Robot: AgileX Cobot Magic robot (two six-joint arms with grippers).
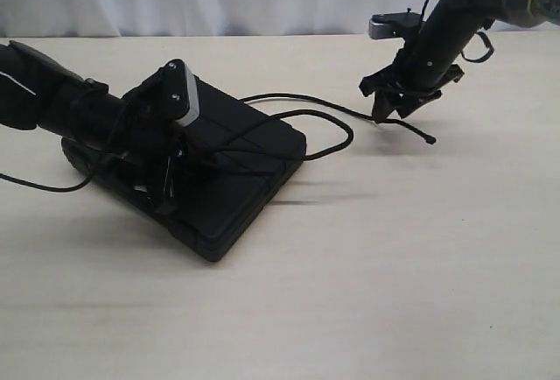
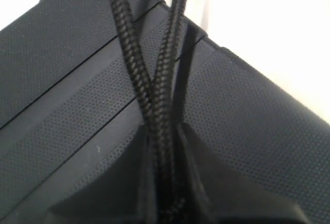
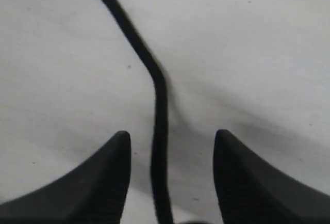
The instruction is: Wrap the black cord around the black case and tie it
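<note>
**While left claw (image 2: 162,182) pins black cord (image 3: 161,100), right claw (image 3: 172,136) straddles it**

If the right claw shuts off-centre, the strand could slip free; a hard tug might drag it from the left claw, clamped on two crossed strands atop the black case (image 1: 241,192) on the desk (image 1: 394,266). The right arm (image 1: 446,30) angles down, jaws apart, cord lying untouched between them.

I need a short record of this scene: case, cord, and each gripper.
case: black case on the table, left in the exterior view
cord: black cord, two strands cross the case, then lead right over the table
left gripper: shut on both strands above the case
right gripper: open, cord passes between its jaws, unclamped
</note>
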